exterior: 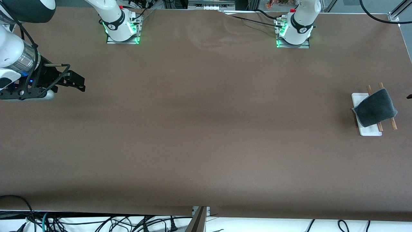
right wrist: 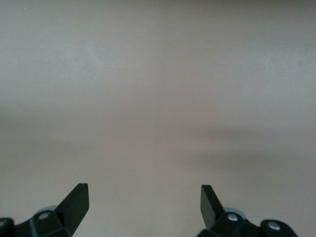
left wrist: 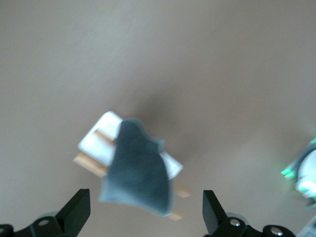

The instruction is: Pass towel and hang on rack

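Both pincers were held apart and empty: left pincer [left wrist: 145, 212] above the towel [exterior: 375, 108], draped on the rack [exterior: 360, 98] near the surface's left-arm edge; right pincer [exterior: 77, 82] waited. Unevenly hung, the towel could slip off.

Even, soft overhead light covers the brown table [exterior: 206, 129] in the front view, with a paler sheen near 12 o'clock and a dimmer band toward 6 o'clock. Green lamps glow at the 2 arm bases. The rack [exterior: 367, 130] and towel [exterior: 376, 108] cast a short, faint shadow toward 9 o'clock. The left wrist view is blurred: the towel [left wrist: 138, 170] has smeared edges, and a green glare sits at 3 o'clock. The right wrist view is washed-out, flat and featureless.
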`<state>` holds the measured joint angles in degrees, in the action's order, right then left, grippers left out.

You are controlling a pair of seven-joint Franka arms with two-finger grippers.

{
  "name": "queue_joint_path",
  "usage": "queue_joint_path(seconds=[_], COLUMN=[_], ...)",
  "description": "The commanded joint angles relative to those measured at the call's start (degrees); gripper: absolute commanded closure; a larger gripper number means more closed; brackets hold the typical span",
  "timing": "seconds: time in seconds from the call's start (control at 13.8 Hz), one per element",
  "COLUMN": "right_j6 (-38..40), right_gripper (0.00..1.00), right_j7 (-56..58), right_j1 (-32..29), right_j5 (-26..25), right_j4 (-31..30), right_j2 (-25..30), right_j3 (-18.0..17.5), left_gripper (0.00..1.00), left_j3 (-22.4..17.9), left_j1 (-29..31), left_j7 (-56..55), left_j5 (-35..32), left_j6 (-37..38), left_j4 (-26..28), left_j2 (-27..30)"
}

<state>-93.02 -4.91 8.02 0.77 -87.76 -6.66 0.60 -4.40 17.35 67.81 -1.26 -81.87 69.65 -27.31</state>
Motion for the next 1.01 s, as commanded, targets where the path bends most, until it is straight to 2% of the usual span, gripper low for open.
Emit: queue_joint_path(seconds=[0.0, 0.14, 0.29, 0.51, 0.8, 0.94], right_j6=[-1.8, -1.4, -1.1, -0.3, 1.4, -2.2], right_gripper=[0.0, 0.0, 0.0, 0.0, 0.0, 0.0], right_j7=[-0.8, -0.8, -0.5, -0.2, -2.0, -2.2], right_j1=[-0.6, -0.6, -0.7, -1.0, -1.2, -1.1], right_j5=[-0.8, -0.7, -0.8, -0.4, -1.7, -1.9], right_j4=[0.6, 0.6, 0.5, 0.5, 0.5, 0.5], right_j2=[-0.9, -0.9, -1.6, -1.3, -1.7, -1.7], right_j3=[-0.2, -0.2, -0.1, -0.2, -0.1, -0.3], left_gripper=[0.0, 0.0, 0.0, 0.0, 0.0, 0.0], left_j3=[-0.7, -0.8, 0.1, 6.5, 11.4, 11.4], left_j1=[-4.7, -9.2, -12.1, -11.7, -11.4, -11.7], left_j7=[-10.5, -18.7, -32.5, -45.5, -56.9, -59.5], left_j5=[3.4, 3.9, 3.9, 2.8, 2.8, 3.6], left_j6=[4.2, 3.8, 2.2, -4.7, -13.8, -17.6], left_j4=[-1.2, 1.6, 7.2, 15.9, 28.8, 33.7], left_j2=[1.5, 5.0, 9.7, 16.7, 25.9, 29.3])
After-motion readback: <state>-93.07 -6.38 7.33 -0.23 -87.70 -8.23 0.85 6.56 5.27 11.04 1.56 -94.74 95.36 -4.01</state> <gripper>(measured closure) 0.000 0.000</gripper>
